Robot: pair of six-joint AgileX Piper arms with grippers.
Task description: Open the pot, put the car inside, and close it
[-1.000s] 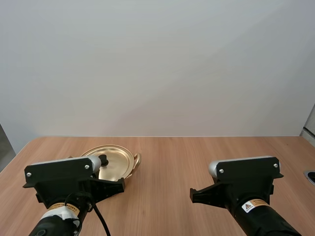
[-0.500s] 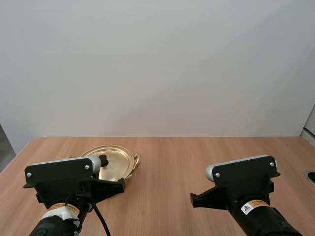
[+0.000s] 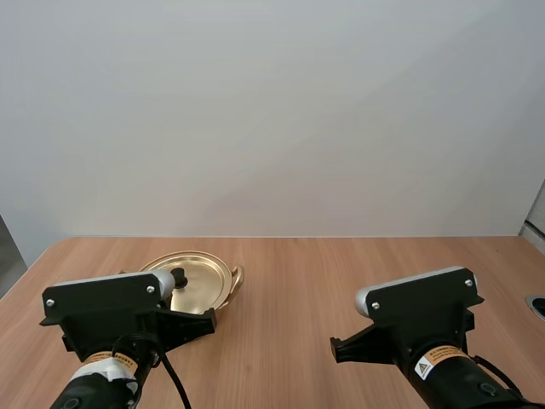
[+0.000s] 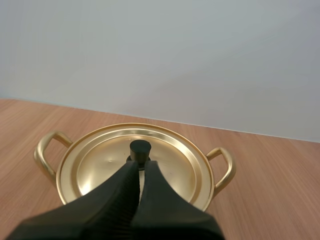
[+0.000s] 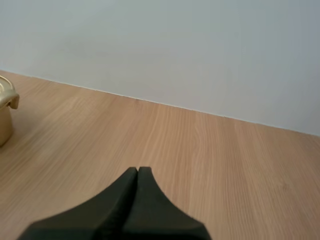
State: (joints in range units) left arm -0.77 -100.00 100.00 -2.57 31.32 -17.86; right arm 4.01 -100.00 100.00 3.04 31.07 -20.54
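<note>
**A:** Where is the round golden metal pot [image 3: 238, 277]?

**B:** On the left part of the light wooden surface [image 3: 341, 281], just ahead of my left arm. It stands upright, mouth up.

**A:** And its long axis?

**B:** The line through its two looped golden handles [image 4: 226, 165] runs crosswise to the left jaws, with one handle out to each side.

**A:** Is anything in it?

**B:** I cannot tell. The flat golden lid [image 4: 175, 160] sits level on the rim and hides the inside. Its small black knob [image 4: 140, 149] stands straight up at the centre.

**A:** How are the left jaws?

**B:** Clenched together into one dark wedge, gripping nothing. Their tips point at the knob from the near side, right at its foot. They might be touching it, but the angle is too shallow to be sure.

**A:** And the right jaws?

**B:** Also pressed tight with nothing between them, well above bare wood. The pot is well apart from them, over on the left arm's side of the surface.
</note>
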